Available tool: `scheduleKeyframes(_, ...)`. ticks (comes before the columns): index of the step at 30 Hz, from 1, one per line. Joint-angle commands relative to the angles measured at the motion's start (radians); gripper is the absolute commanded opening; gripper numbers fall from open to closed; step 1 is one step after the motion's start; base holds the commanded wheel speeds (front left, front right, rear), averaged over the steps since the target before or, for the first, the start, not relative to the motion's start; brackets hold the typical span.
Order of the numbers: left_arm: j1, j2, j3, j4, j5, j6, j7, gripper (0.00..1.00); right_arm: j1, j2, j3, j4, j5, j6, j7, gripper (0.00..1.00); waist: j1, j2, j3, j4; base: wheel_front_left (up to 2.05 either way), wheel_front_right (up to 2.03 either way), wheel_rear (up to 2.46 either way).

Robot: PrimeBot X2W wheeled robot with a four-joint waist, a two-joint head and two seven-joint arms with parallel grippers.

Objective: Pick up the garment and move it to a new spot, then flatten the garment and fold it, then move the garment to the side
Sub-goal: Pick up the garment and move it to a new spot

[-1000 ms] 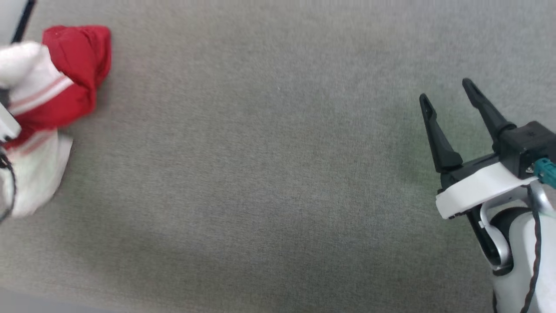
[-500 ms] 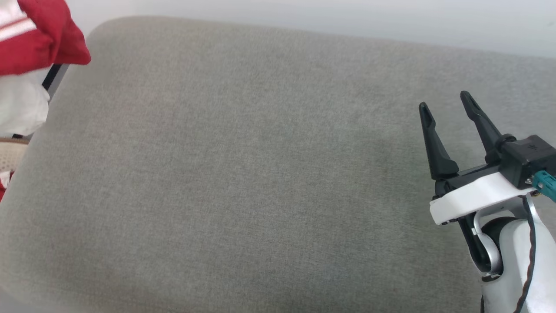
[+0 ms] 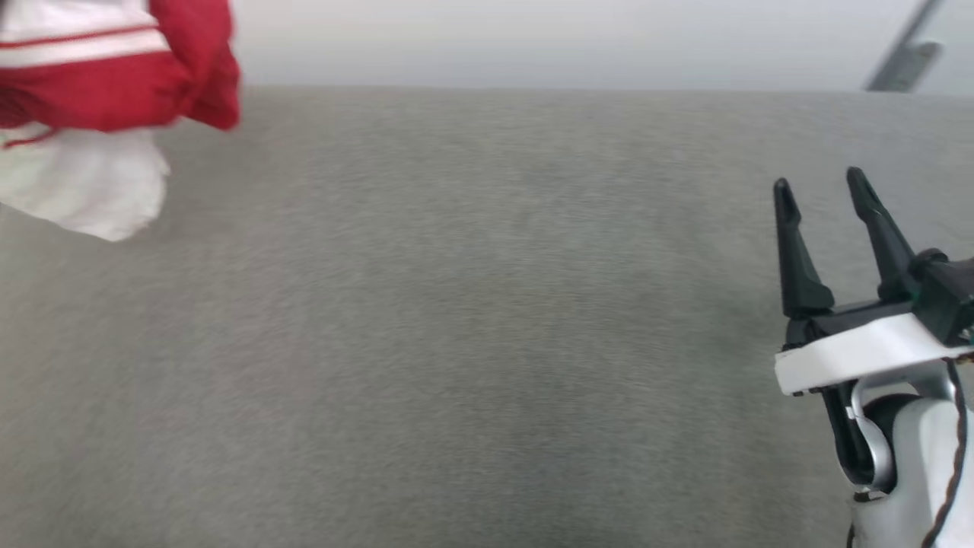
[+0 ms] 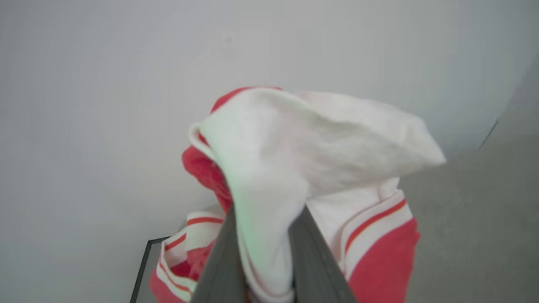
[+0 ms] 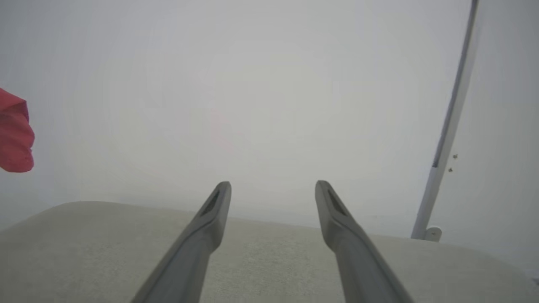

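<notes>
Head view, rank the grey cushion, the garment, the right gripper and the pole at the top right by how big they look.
1. grey cushion, by far the largest.
2. garment and right gripper: they look alike, and the frame edge cuts both off, so unranked.
3. pole, smallest.

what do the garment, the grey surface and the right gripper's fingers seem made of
The garment: soft thin fabric, matte red and white; it bunches and droops in folds. The grey surface: matte upholstery-like cloth, finely speckled, with a rounded padded edge. The fingers of the right gripper: smooth, dark, rigid, probably plastic, though the look leaves that open.
</notes>
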Motion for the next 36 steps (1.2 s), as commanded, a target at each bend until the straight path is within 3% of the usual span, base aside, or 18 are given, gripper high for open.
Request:
scheduleKeyframes(1,0.020,0.003,-0.005,-0.045,-0.003,0.013,0.018,0.00,0.010,0.003,-0.006,-0.004,0.006,-0.001,-0.010,1.00,-0.0001,0.0000,-0.003,-0.064,0.00,0.00,0.00)
scheduleKeyframes(10,0.099,-0.053,-0.102,-0.335,-0.010,0.102,0.154,0.00,0.051,0.033,-0.054,-0.014,0.007,-0.001,-0.031,1.00,-0.0001,0.0000,0.019,-0.218,0.00,0.00,0.00)
scheduleKeyframes(15,0.150,-0.100,-0.186,-0.355,0.002,0.114,0.192,0.00,0.061,0.046,-0.043,0.006,0.018,-0.001,-0.046,1.00,-0.0001,0.0000,0.045,-0.278,0.00,0.00,0.00)
scheduleKeyframes(20,0.204,-0.157,-0.261,-0.249,-0.001,0.090,0.178,0.00,0.042,0.050,-0.004,0.052,0.029,-0.001,-0.074,1.00,-0.0001,0.0000,0.066,-0.323,0.00,0.00,0.00)
scheduleKeyframes(28,0.238,-0.253,-0.314,0.039,-0.030,0.028,0.113,0.00,0.013,0.053,0.043,0.120,0.039,-0.001,-0.107,1.00,-0.0001,0.0000,0.070,-0.358,0.00,0.00,0.00)
scheduleKeyframes(30,0.233,-0.294,-0.336,0.183,-0.034,-0.003,0.091,0.00,0.003,0.052,0.060,0.137,0.050,-0.001,-0.117,1.00,-0.0001,0.0000,0.067,-0.362,0.00,0.00,0.00)
scheduleKeyframes(36,0.212,-0.378,-0.400,0.412,-0.018,-0.062,0.060,0.00,-0.009,0.052,0.084,0.164,0.051,-0.001,-0.123,1.00,-0.0001,0.0000,0.049,-0.352,0.00,0.00,0.00)
